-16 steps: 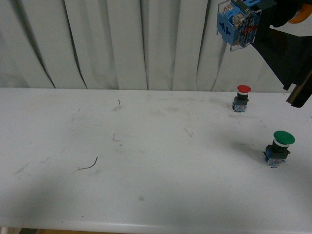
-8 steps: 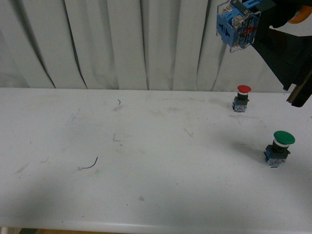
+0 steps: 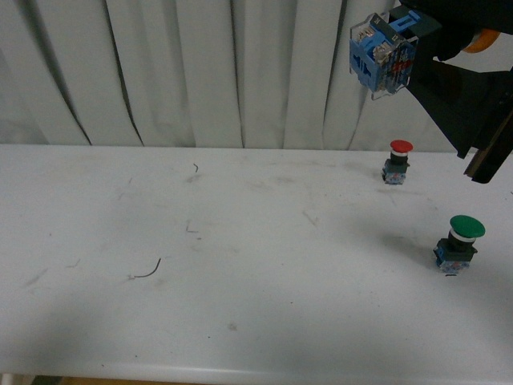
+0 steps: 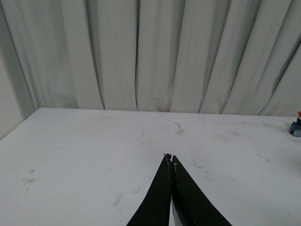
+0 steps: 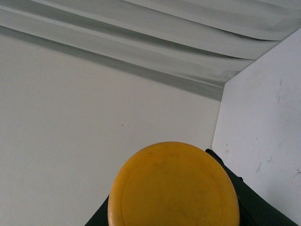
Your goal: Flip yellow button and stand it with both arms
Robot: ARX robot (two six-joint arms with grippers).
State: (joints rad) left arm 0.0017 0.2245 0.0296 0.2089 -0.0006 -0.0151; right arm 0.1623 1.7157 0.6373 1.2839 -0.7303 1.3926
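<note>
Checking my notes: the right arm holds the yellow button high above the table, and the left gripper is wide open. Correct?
Not quite: the left gripper is shut, jaws pressed together, as the left wrist view shows. The yellow button is indeed held high.

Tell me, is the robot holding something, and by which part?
Right gripper holds the small yellow-capped push button with blue contact block aloft, seemingly by its neck. Left gripper holds nothing.

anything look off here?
Only the yellow button: it hangs sideways high above the table, clamped in the right gripper, blue contact block sticking out, not standing. The red button and green button stand upright. The table bears scuffs and a thin dark curl; nothing looks spilled.
</note>
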